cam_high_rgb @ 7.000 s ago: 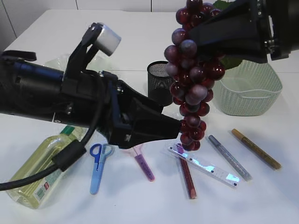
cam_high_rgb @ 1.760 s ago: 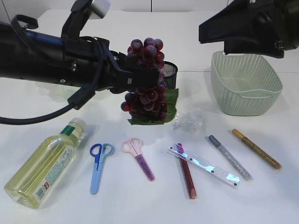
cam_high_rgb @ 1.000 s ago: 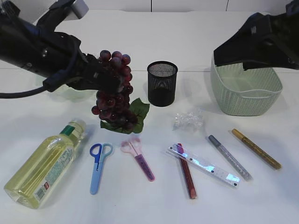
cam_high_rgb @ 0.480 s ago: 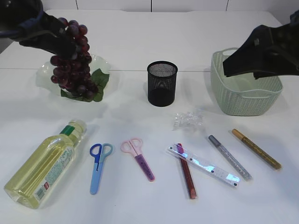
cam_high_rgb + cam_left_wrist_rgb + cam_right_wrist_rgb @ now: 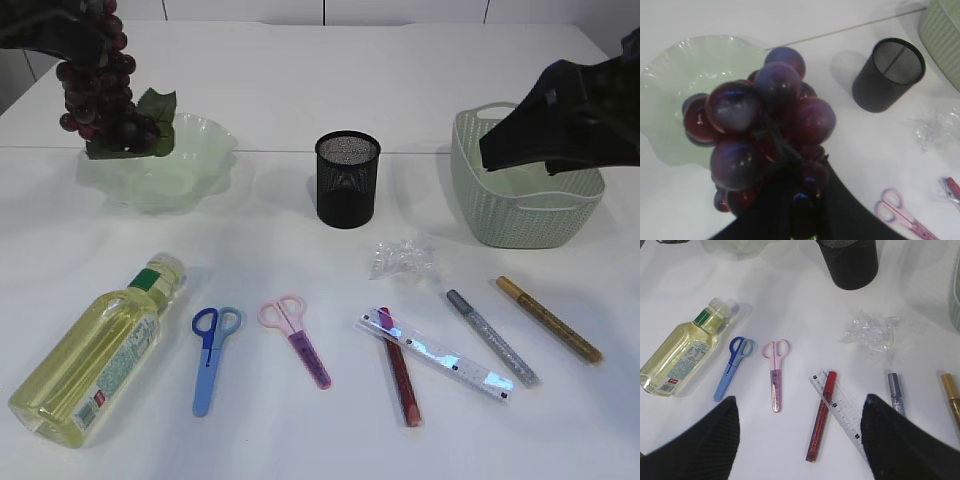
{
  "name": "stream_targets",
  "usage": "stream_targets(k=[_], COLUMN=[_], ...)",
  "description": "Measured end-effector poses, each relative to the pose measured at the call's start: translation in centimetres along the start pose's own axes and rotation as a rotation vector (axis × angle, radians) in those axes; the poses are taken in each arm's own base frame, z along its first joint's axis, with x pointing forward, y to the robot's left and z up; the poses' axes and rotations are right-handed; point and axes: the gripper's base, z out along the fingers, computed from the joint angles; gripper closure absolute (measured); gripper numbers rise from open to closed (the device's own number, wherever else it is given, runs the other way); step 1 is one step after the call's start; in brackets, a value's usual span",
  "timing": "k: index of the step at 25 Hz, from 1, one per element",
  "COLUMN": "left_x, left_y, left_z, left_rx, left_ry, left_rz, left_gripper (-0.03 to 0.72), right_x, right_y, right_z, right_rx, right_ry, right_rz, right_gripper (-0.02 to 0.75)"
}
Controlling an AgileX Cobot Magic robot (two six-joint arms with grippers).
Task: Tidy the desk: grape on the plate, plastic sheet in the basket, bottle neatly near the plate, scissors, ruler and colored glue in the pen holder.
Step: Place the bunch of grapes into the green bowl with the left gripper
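White table (image 5: pixel 300 80). The left gripper (image 5: pixel 800 210) clamps grapes (image 5: pixel 100 90) above the plate (image 5: pixel 190 165); the right wrist view shows the right gripper (image 5: pixel 797 435) spread wide.

White table (image 5: pixel 300 80) bears plate (image 5: pixel 190 165), pen holder (image 5: pixel 347 180), basket (image 5: pixel 525 215), bottle (image 5: pixel 95 355), scissors (image 5: pixel 210 355).
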Motion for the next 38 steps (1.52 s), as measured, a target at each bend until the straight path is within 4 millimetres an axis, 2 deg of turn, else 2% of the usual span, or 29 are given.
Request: stream_targets(k=[10,19,24,27,32,34,38], left_x=[-1.0,-1.1,-0.7,-0.3,0.0,0.0,-0.2], left_y=[2.9,5.0,5.8,6.1,6.3,6.3,6.7], left_z=[5.5,11.5,14.2,15.2,15.6,15.6,15.5], left_rx=[-0.124,-0.163,-0.165,-0.165,-0.172,-0.176,-0.189], left_ry=[-0.131,-0.103,-0.077,-0.063,-0.049,-0.049,-0.064], left_rz=[0.006,0.036,0.038,0.036,0.051,0.057,0.059], left_gripper=[0.629,0.629,0.628,0.628,0.609,0.566,0.428], right_x=[-0.1,-0.3,-0.3,-0.3,-0.3,-0.4,-0.4], right_y=[-0.3,-0.5,-0.6,-0.7,-0.7,-0.7,-0.7], right_z=[0.0,0.0,0.0,0.0,0.0,0.0,0.0], right_rx=[0.031,0.057,0.071,0.075,0.076,0.077,0.077], right_ry=[-0.006,-0.035,-0.035,-0.035,-0.035,-0.037,-0.037], right_rz=[-0.024,-0.036,-0.049,-0.052,-0.054,-0.054,-0.045], right_gripper=[0.153,0.153,0.153,0.153,0.153,0.153,0.153])
